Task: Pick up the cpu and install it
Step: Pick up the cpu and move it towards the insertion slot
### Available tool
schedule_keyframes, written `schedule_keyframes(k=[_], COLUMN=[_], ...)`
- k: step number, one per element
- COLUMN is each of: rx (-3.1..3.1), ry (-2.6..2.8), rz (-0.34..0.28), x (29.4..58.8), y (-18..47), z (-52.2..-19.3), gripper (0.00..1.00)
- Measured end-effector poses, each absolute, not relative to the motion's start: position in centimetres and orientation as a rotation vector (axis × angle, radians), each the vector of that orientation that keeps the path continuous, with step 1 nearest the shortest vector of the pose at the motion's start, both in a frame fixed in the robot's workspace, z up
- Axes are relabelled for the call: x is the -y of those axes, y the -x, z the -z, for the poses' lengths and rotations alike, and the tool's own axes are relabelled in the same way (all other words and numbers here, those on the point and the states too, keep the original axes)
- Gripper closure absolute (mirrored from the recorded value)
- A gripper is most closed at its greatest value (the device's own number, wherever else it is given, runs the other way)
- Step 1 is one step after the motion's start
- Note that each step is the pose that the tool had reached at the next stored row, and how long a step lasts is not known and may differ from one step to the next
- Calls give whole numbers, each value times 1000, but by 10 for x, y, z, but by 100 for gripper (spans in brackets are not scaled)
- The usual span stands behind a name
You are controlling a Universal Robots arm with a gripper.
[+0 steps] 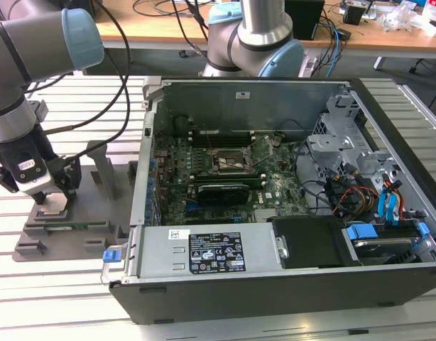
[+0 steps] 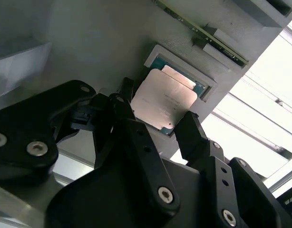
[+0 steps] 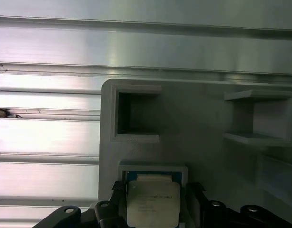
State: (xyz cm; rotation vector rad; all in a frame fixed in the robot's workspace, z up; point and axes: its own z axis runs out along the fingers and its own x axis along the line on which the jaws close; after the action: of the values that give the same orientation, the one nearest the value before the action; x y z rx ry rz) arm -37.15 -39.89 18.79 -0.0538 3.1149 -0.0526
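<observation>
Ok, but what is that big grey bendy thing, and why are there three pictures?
That is a robot arm. One picture comes from a camera off the arm. It shows the arm reaching down to a grey plate on a metal table, beside an open computer. The other two pictures come from small cameras riding near the arm's wrist, so they see things up close. In both wrist views you can see a little silver square. That is the cpu, the computer's brain chip. It is at a pocket in the plate, right by the arm's black tip. The arm isn't holding it yet.
</observation>
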Motion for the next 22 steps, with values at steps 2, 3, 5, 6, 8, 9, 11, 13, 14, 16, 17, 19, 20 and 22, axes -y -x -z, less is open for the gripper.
schedule_keyframes(k=[2,3,5,6,8,9,11,13,14,16,17,19,20,22], rx=[-3116,-3117,-3112,-3110,-3112,-3112,-3112,-3112,-3112,-3111,-3111,-3110,-3110,-3129], ry=[54,54,53,53,54,54,55,57,59,64,74,101,105,105], rz=[54,54,51,49,51,51,42,27,19,1,-9,-11,-11,-12], x=[399,399,399,399,399,400,406,409,409,409,409,409,409,409], y=[371,371,371,371,371,372,372,372,372,372,373,373,373,373], z=[-188,-188,-190,-193,-199,-199,-198,-197,-197,-196,-195,-195,-195,-195], gripper=[38,38,38,38,38,38,38,38,38,38,38,38,38,38])
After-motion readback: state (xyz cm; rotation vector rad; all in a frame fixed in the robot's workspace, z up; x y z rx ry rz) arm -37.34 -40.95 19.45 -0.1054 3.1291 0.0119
